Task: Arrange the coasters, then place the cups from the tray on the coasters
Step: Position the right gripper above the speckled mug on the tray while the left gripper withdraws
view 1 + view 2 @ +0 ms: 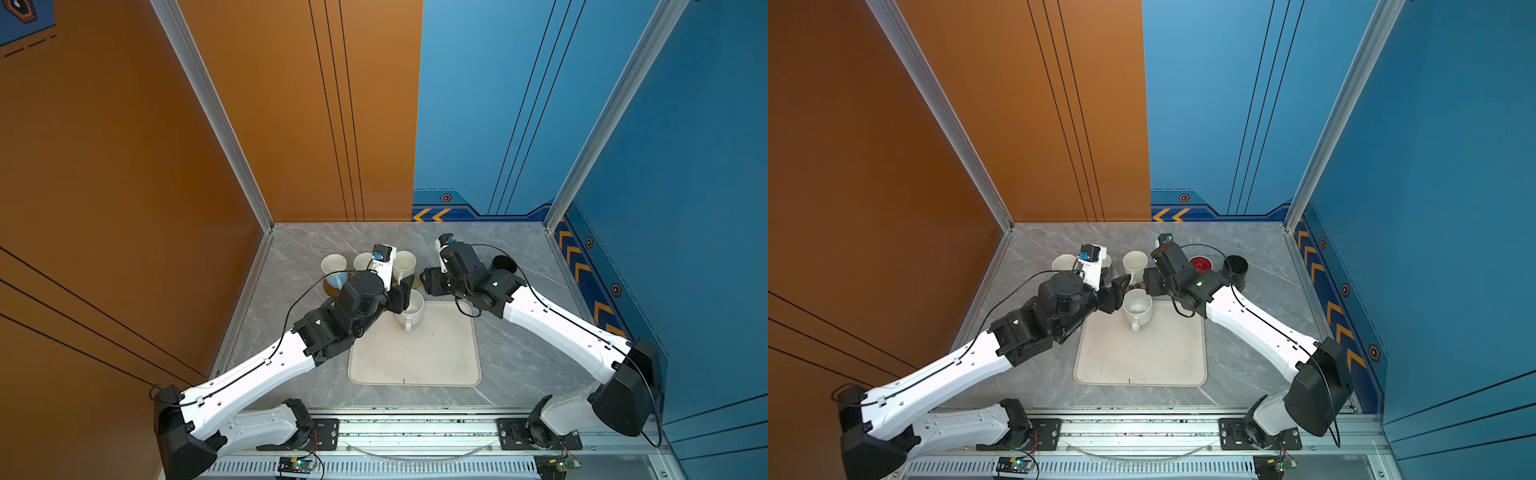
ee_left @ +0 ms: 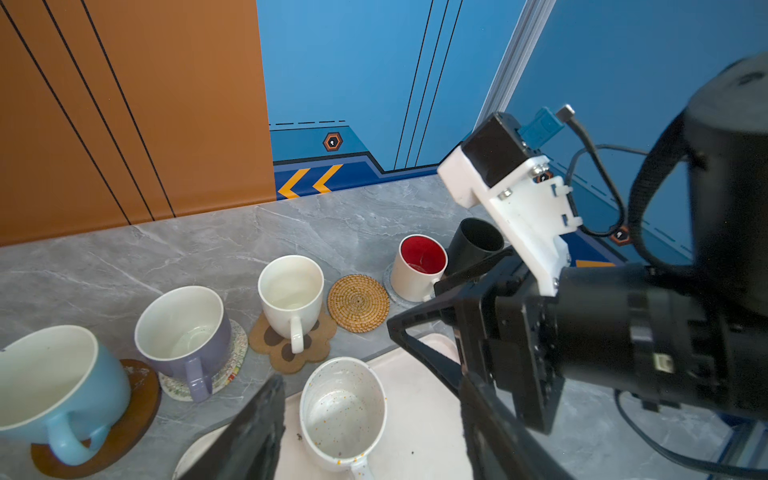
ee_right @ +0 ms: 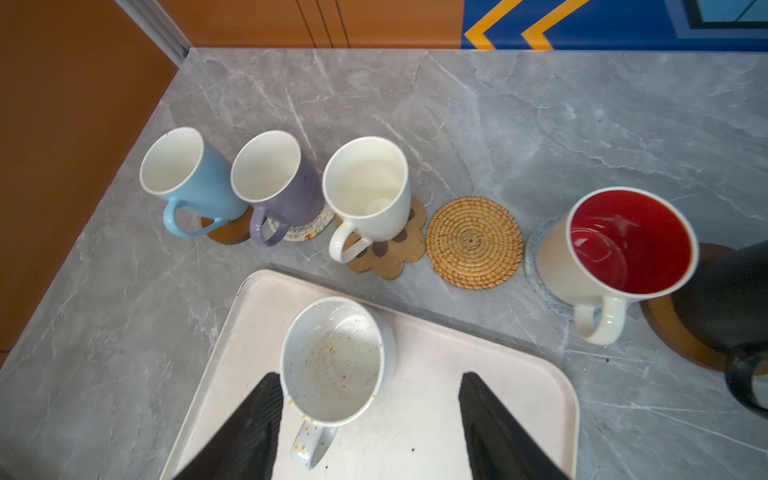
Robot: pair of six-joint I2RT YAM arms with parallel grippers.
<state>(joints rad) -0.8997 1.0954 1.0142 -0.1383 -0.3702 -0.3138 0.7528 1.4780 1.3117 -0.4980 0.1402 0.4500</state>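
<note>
Grey marble tabletop (image 1: pixel 498 257) is walled in orange and blue; tray (image 1: pixel 415 361) is seen at lower centre in both top views; last cup, speckled white mug (image 3: pixel 332 361), is left upright at tray's upper edge, handle turned toward frame bottom; row of mugs (image 3: pixel 365 187) is already seated on coasters beyond; rattan coaster (image 3: pixel 473 243) is left bare, just past that edge. Left gripper (image 2: pixel 370 378) and right gripper (image 3: pixel 370 376) are held open, nothing gripped; mug is framed between both pairs of jaws; right arm is judged nearer bare coaster.
</note>
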